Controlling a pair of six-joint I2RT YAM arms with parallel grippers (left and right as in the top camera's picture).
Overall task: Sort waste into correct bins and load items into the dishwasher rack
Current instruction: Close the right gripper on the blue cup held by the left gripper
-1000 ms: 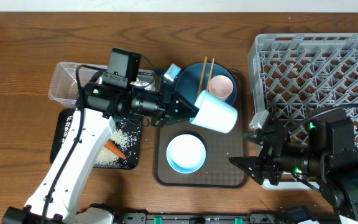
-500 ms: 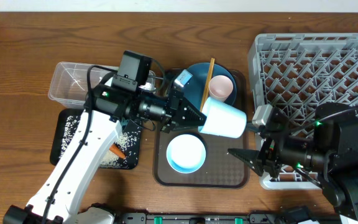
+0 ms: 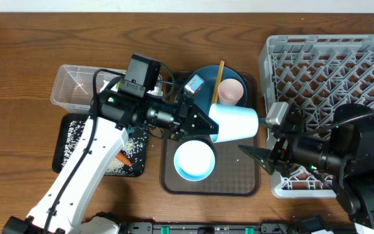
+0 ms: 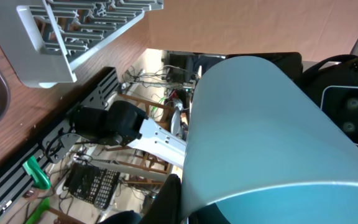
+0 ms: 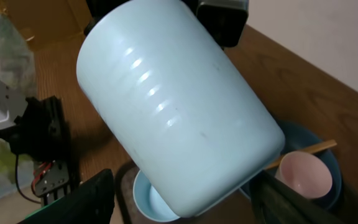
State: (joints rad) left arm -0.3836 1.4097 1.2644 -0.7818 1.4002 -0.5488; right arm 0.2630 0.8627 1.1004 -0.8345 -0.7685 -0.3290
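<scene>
The light-blue cup (image 3: pixel 234 122) hangs on its side above the brown tray, its base pointing right. My left gripper (image 3: pixel 203 123) is shut on its rim, with one dark finger (image 4: pixel 173 193) against the wall of the cup (image 4: pixel 260 130). My right gripper (image 3: pixel 260 157) is open just right of and below the cup. In the right wrist view the cup (image 5: pixel 173 106) fills the frame, and the open right gripper (image 5: pixel 185 190) has a finger on each side of its lower end. The pink cup (image 3: pixel 231 92) and chopsticks (image 3: pixel 220 70) rest on the dark-blue plate (image 3: pixel 203 81). The bowl (image 3: pixel 195 160) sits below them.
The brown tray (image 3: pixel 236 185) carries the plate and bowl. The grey rack (image 3: pixel 330 71) fills the right side, behind my right arm. A clear tub (image 3: pixel 76 84) stands at the left. Below it, a black tray (image 3: pixel 73 136) holds rice and the carrot (image 3: pixel 122 158).
My left arm has carried the light-blue cup to the right and turned its base toward the rack. My right gripper has risen toward the cup, still open.
</scene>
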